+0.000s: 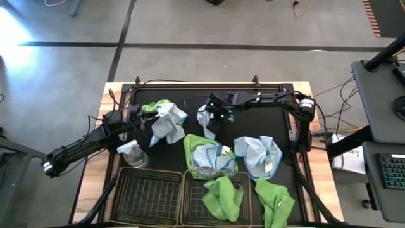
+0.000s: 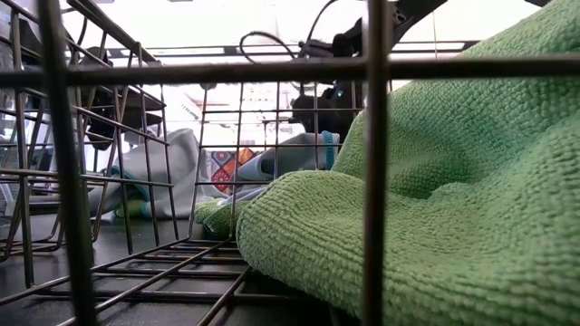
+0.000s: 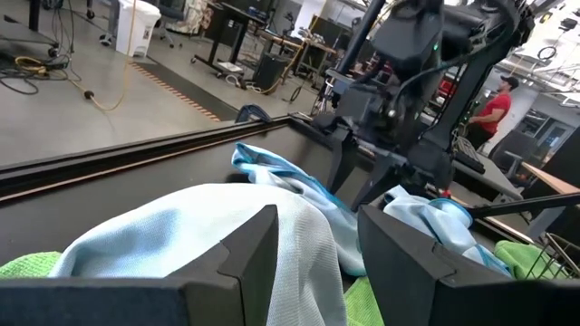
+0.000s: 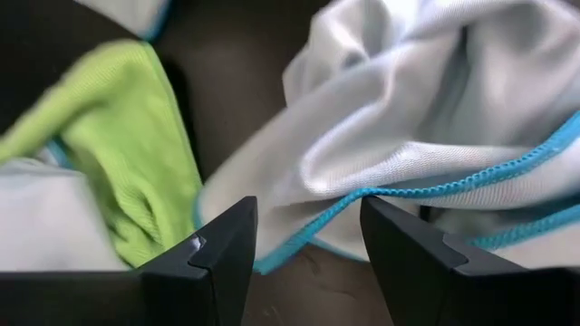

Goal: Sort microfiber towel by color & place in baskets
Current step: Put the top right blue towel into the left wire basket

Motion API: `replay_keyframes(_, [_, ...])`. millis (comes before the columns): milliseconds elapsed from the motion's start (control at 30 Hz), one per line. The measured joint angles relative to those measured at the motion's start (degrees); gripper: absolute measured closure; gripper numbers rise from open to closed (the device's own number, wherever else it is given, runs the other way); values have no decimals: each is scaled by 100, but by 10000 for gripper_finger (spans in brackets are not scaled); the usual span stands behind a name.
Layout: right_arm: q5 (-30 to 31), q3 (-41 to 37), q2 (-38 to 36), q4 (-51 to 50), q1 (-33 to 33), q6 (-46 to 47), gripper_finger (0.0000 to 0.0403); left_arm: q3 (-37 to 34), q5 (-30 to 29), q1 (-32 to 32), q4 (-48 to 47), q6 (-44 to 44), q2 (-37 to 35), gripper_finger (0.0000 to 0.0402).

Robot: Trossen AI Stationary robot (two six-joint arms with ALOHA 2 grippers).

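Note:
Two wire baskets stand at the near edge: the left one holds nothing, and the right one holds a lime green towel. My right gripper is open and slants down over a pale blue towel, whose blue hem runs below the gap between its fingers. My left gripper is open and level at the left, just before a pale blue and green heap. Other towels lie on the mat: a green-and-blue pile, a pale blue one, a green one.
A small clear spray bottle stands on the black mat between the left arm and the left basket. The mat's raised frame runs along the far edge. A person in red stands in the room beyond the table.

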Motion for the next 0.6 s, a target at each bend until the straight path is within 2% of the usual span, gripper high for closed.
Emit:
replay_keyframes(167, [2,2,-32,294,0,0,211,0,1,-1,2,0,0,263])
replay_keyframes(600, [2,-18,220,219,0,-113,211,0,2,0,2,1,0,263])
